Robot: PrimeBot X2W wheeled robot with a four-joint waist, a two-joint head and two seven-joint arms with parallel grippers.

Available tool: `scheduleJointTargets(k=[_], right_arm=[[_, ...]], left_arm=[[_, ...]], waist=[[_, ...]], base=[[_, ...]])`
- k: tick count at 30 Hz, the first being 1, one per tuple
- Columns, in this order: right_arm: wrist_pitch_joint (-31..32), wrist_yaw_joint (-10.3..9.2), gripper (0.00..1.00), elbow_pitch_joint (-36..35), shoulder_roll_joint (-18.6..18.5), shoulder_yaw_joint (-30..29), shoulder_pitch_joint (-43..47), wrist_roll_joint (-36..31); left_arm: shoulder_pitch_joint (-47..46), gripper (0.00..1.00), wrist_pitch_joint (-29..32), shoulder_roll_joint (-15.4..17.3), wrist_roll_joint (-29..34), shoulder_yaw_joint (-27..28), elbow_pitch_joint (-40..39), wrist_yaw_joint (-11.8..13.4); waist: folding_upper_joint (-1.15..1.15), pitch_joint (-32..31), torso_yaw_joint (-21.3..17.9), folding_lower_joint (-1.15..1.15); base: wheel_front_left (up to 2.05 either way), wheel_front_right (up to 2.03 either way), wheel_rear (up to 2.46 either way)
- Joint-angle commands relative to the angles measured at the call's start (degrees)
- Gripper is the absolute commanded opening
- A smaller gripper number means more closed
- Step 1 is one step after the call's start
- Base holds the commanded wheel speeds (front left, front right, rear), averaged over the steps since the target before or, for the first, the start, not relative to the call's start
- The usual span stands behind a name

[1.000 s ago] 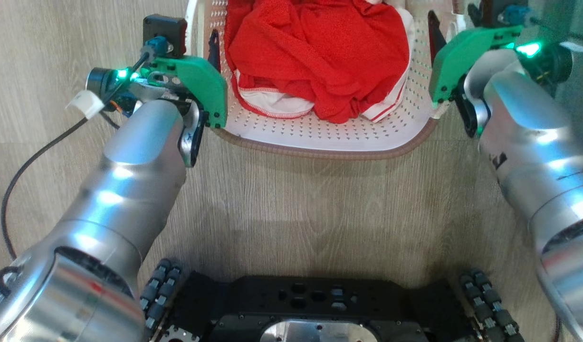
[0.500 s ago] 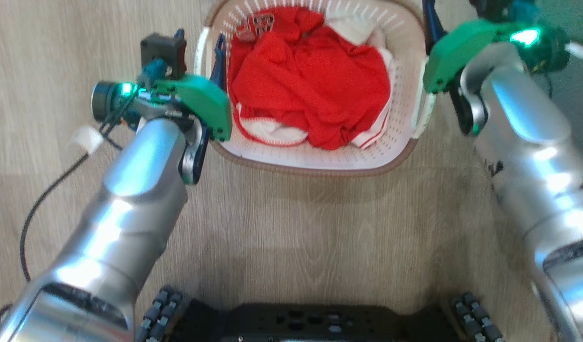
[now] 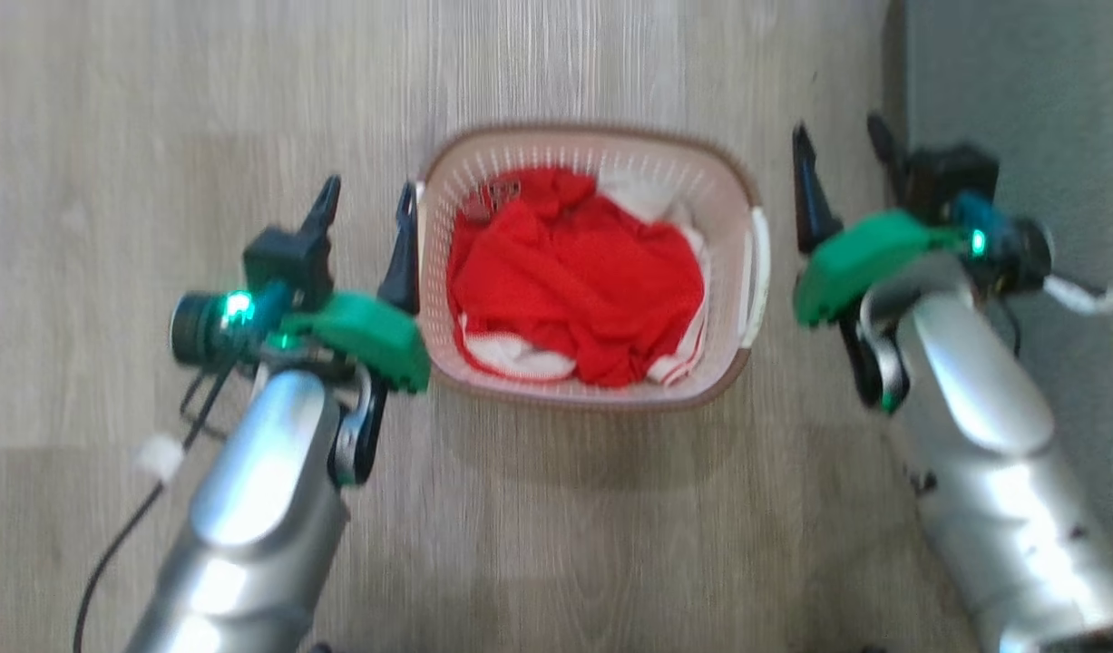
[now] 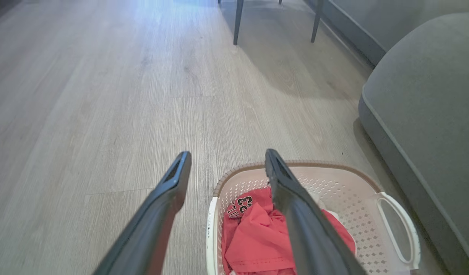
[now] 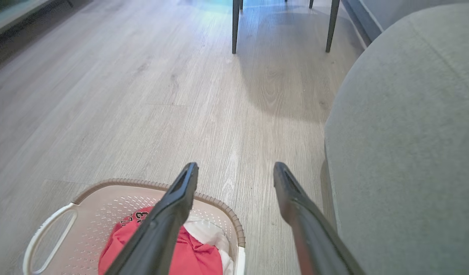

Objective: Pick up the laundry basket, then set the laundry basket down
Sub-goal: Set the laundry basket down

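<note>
The laundry basket [image 3: 736,195], cream-white and perforated with a brown rim, stands on the wood floor holding red and white clothes [image 3: 574,281]. My left gripper [image 3: 367,210] is open just outside the basket's left side, above its white handle [image 3: 419,245]. On the other side my right gripper [image 3: 842,159] is open too, a little off the right handle [image 3: 759,272]. Neither holds anything. The left wrist view looks over the basket [image 4: 356,198] between open fingers [image 4: 169,191]. Low on the left of the right wrist view lies the basket [image 5: 104,206].
A grey sofa [image 5: 410,126] stands close on the right of the basket, also seen as the grey sofa [image 4: 429,103] and in the head view as a grey sofa [image 3: 1019,82]. Dark chair legs [image 5: 235,26] stand farther off. A black cable [image 3: 112,571] hangs by my left arm.
The head camera has risen, so the basket looks smaller and whole. Both grippers have come away from the basket's handles and now stand open beside and above it.
</note>
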Motion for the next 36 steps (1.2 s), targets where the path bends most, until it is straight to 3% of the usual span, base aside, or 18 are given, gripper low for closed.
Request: scheduleJointTargets(k=[1, 9, 21, 36], right_arm=[[-0.44, 0.14, 1.0, -3.06, 1.17, 0.64, 3.06, 0.2], [-0.44, 0.14, 1.0, -12.43, 1.19, -0.21, 13.32, 0.51], [-0.45, 0.14, 1.0, -24.1, 1.2, -2.12, 27.2, 0.31], [-0.45, 0.14, 1.0, -31.85, 1.2, -3.14, 39.62, 0.21]], left_arm=[[2.25, 1.0, -0.13, 0.75, 0.96, 2.94, -2.93, -0.45], [12.42, 1.0, -0.13, -0.51, 4.82, 8.14, -11.15, -1.69], [25.88, 1.0, -0.13, -1.12, 7.72, 13.43, -19.05, -0.94], [36.45, 1.0, -0.13, -1.36, 8.45, 16.18, -23.37, -0.84]], waist=[[-0.01, -5.34, 0.07, 0.01], [-0.01, -13.46, -0.1, 0.01], [-0.01, -22.24, -0.36, 0.01], [-0.01, -30.22, -0.74, 0.01]], base=[[0.0, 0.0, 0.0], [0.0, 0.0, 0.0], [0.0, 0.0, 0.0], [0.0, 0.0, 0.0]])
